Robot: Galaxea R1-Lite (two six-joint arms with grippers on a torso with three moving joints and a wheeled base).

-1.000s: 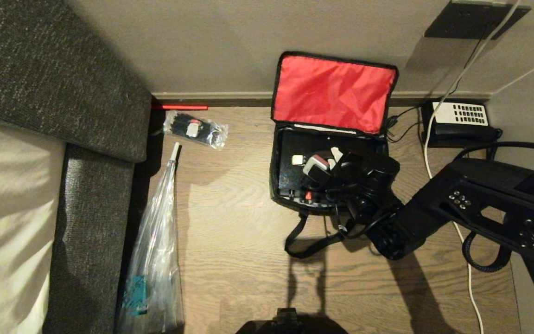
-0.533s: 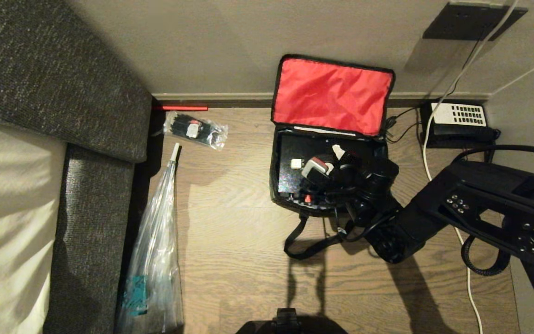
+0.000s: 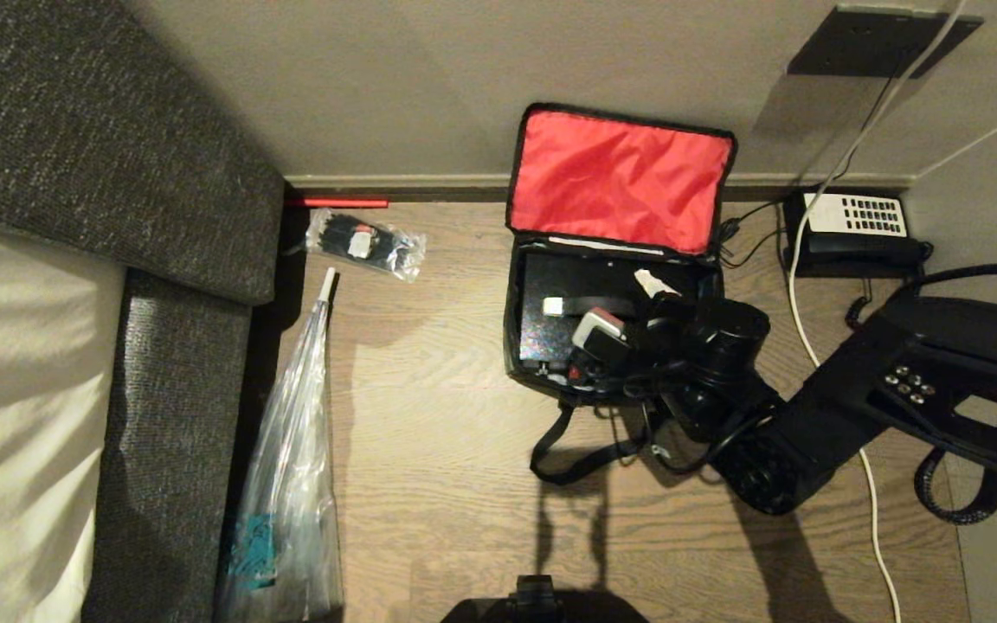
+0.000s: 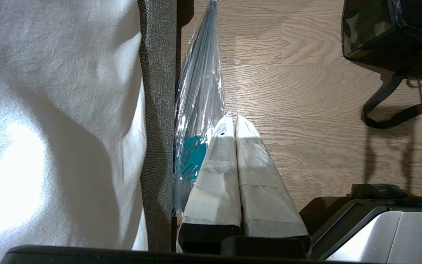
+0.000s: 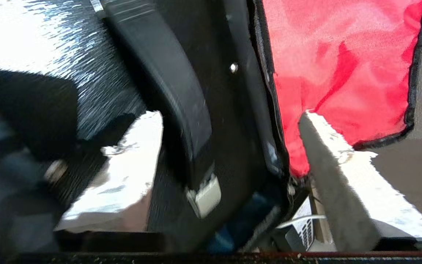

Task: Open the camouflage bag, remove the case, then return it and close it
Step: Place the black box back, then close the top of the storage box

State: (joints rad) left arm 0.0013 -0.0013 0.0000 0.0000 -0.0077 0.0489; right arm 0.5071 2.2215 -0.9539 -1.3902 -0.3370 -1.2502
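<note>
The camouflage bag [image 3: 511, 342] stands open on the wooden floor by the wall, its red lid lining [image 3: 620, 173] leaning back against the wall. The black case [image 3: 542, 333] lies flat inside the bag, its glossy speckled top [image 5: 68, 55] crossed by a black strap with a pale buckle [image 5: 205, 194]. My right gripper [image 3: 628, 305] hovers open over the right half of the bag; its fingers straddle the strap and the bag's back rim without holding anything. My left gripper [image 4: 233, 119] is shut and empty, parked high above the floor beside the sofa, far from the bag [image 4: 365, 29].
A black telephone [image 3: 858, 225] with a white keypad sits at the wall right of the bag, with a white cable [image 3: 801, 320] running along the floor. The bag's black carry strap [image 3: 568, 450] lies toward me. Clear plastic bags [image 3: 291, 484] and the grey sofa [image 3: 178, 389] are left.
The right gripper's fingers have spread from shut to open, and the arm has drawn back a little toward me and to the right. The case stays in the bag.
</note>
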